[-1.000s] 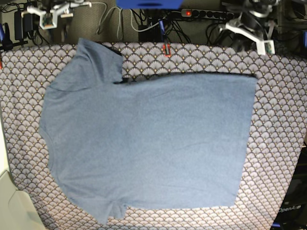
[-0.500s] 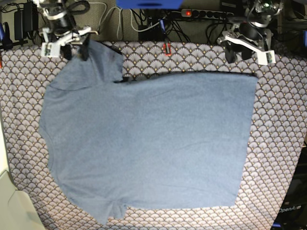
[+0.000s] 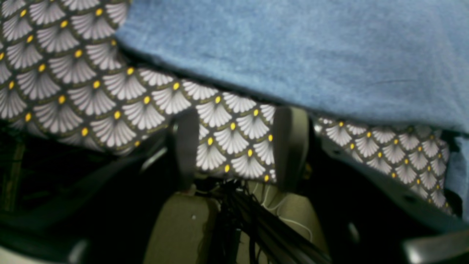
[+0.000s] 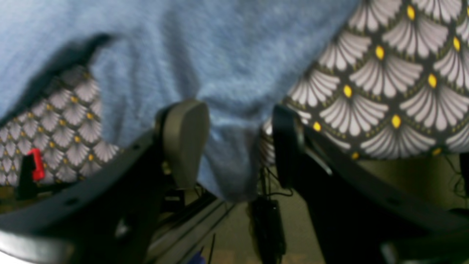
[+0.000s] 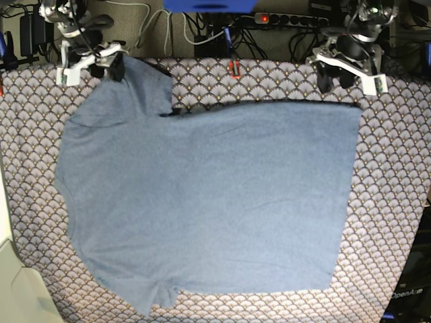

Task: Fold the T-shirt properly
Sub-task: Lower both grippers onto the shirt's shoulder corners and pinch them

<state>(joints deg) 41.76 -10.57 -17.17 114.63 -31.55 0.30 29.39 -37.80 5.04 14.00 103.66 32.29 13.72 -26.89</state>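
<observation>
Fingers: right fingers (image 4: 185, 139) spread wide astride the sleeve hem, left fingers (image 3: 289, 146) parted over bare cloth (nothing held) | T-shirt (image 5: 209, 195) flat on table (image 5: 397, 175) | soft, limp, light — likely best pinched at sleeve and hem corners.

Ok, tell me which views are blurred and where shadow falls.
Left wrist view: soft throughout, T-shirt edge casts a dark shadow on the tablecloth. Right wrist view: blurred, left gripper finger and sleeve smeared. Base view: sharp, evenly lit, no glare.
</observation>
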